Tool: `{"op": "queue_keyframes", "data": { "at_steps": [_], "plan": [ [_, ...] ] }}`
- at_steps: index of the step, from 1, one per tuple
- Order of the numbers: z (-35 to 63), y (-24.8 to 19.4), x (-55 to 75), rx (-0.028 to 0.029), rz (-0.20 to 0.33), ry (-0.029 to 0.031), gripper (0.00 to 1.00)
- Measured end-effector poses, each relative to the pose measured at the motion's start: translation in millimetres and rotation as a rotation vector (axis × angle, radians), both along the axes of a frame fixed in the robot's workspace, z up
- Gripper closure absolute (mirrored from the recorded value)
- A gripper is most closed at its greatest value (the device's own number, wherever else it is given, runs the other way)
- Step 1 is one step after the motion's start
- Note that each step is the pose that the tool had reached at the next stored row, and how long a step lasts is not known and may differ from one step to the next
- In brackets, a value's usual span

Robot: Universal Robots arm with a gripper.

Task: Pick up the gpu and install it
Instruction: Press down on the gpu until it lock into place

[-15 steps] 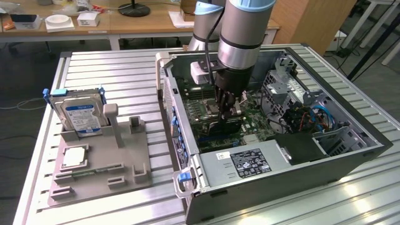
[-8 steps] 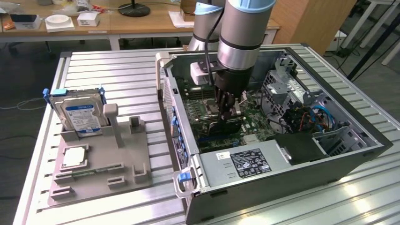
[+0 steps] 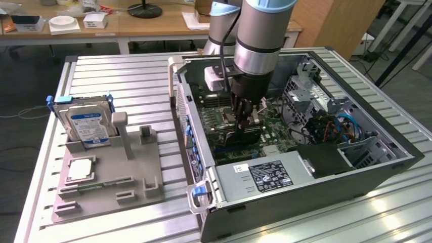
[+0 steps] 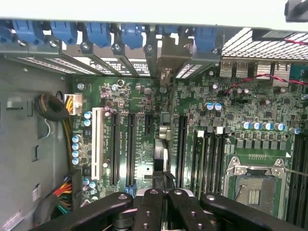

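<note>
Near end of gpu behind claw

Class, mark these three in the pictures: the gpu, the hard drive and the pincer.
gpu point(image 3: 241, 135): exterior view, on its dark board face.
hard drive point(image 3: 88, 125): exterior view, on its blue-white label.
pincer point(image 4: 162, 191): wrist view, midway between its fingertips.
</note>
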State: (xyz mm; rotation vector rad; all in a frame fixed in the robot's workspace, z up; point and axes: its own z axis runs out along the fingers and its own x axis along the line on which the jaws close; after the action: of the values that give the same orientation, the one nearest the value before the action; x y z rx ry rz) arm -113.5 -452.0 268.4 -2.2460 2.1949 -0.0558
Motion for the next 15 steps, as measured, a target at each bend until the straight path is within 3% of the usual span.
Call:
{"op": "queue_keyframes", "data": {
  "at_steps": [15],
  "plan": [
    [-1.1,4.1,-6.1,-0.0003,-0.001,-0.0016,0.89]
  ]
}}
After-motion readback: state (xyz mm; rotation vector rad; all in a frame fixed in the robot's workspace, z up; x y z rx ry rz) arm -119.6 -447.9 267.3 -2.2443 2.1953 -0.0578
